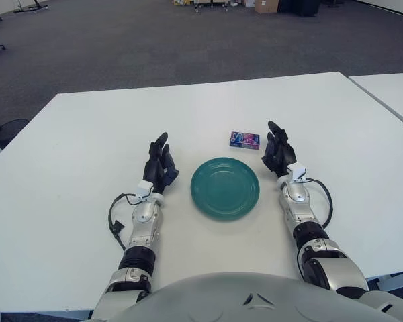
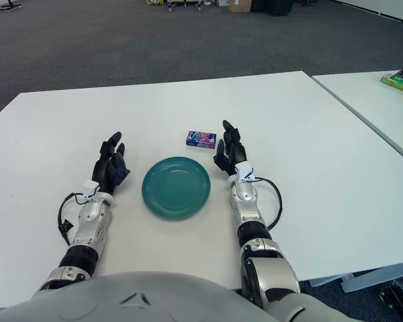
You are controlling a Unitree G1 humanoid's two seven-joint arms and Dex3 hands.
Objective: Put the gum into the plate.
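Note:
A small purple and blue gum box (image 1: 244, 139) lies flat on the white table, just behind the right rim of a round teal plate (image 1: 225, 187). The plate holds nothing. My right hand (image 1: 278, 151) hovers just above the table to the right of the plate, fingers spread, its fingertips a short way right of the gum and apart from it. My left hand (image 1: 160, 165) hovers just above the table left of the plate, fingers spread and holding nothing.
The white table (image 1: 87, 134) stretches wide on all sides. A second white table (image 2: 389, 100) stands to the right across a narrow gap, with a green object (image 2: 399, 80) on it. Grey carpet floor lies beyond.

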